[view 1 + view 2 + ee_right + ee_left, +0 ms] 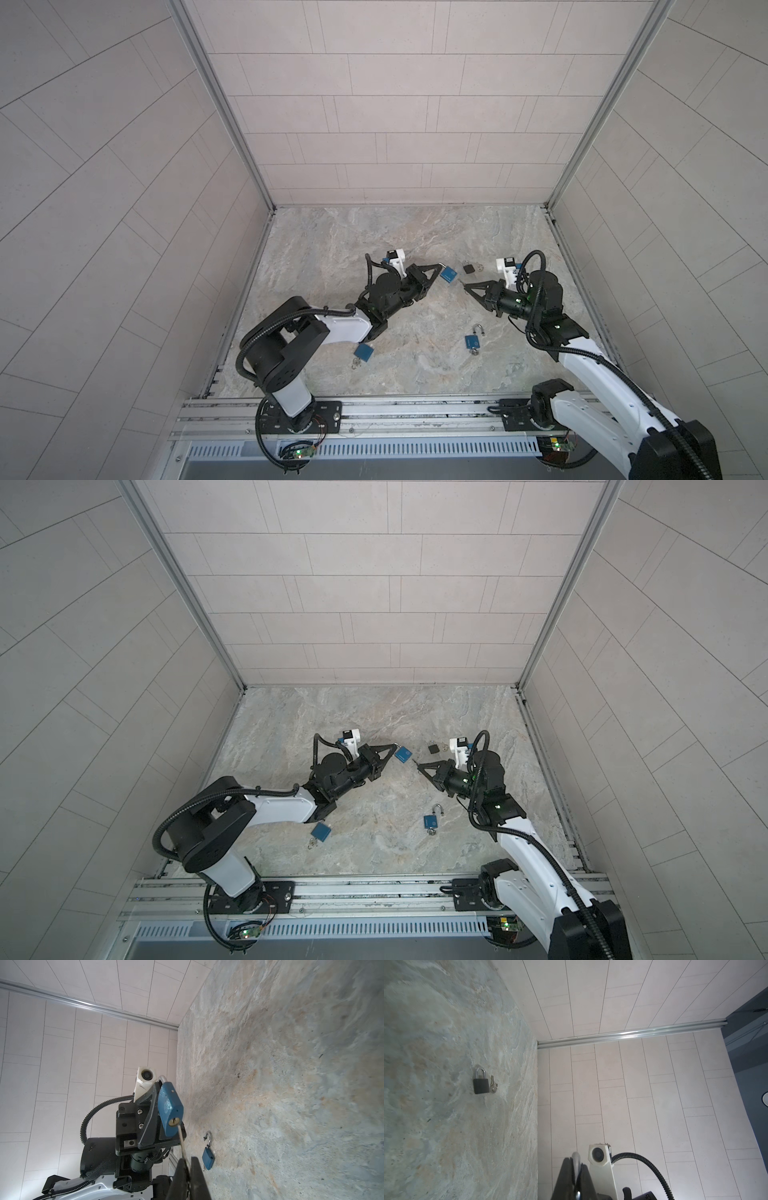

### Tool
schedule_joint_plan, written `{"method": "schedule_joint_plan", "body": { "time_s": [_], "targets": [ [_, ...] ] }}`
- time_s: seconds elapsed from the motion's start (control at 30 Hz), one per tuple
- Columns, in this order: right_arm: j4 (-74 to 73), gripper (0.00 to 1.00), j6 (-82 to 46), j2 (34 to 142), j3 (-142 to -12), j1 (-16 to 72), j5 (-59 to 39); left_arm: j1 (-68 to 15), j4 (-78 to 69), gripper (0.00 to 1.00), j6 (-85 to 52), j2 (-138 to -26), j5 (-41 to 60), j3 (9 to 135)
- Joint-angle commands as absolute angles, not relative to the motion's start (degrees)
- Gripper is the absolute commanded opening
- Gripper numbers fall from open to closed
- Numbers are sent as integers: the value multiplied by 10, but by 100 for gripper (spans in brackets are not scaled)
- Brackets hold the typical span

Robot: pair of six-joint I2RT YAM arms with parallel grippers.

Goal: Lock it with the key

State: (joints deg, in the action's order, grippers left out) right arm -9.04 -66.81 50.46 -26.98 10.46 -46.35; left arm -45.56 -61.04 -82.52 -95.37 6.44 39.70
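Note:
My left gripper [441, 266] [576, 1165] is shut on the silver shackle [575, 1158] of a blue padlock [448, 274] [402, 754], holding it off the table. In the right wrist view the padlock [169, 1105] turns its brass keyhole [174, 1121] towards me. My right gripper [466, 285] [188, 1162] is shut on a thin silver key [181, 1142]. The key's tip points at the keyhole and lies right at it in the right wrist view. Both top views show a small gap between key and padlock.
A black padlock [468, 266] [481, 1085] with a key beside it lies behind the grippers. A blue padlock with an open shackle [472, 340] [208, 1157] lies nearer the front. Another blue padlock [363, 351] lies under the left arm. Tiled walls enclose the marble table [374, 241].

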Motion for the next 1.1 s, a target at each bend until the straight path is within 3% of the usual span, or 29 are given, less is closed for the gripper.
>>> {"method": "schedule_joint_plan", "body": {
  "time_s": [0.0, 0.23, 0.63, 0.8, 1.07],
  "targets": [
    [-104, 0, -674, 486, -272, 104, -446, -451, -647, 0, -825, -935, 39, 397],
    [-30, 0, -634, 472, -294, 101, -438, -441, -588, 0, -821, -933, 90, 406],
    [282, 0, -410, 530, -446, 39, -434, -381, -147, 0, -639, -938, 276, 581],
    [301, 0, -379, 581, -481, 38, -423, -331, -11, 0, -564, -1014, 374, 693],
    [262, 0, -348, 639, -500, 40, -355, -317, 141, 0, -449, -1111, 393, 836]
  ]
}}
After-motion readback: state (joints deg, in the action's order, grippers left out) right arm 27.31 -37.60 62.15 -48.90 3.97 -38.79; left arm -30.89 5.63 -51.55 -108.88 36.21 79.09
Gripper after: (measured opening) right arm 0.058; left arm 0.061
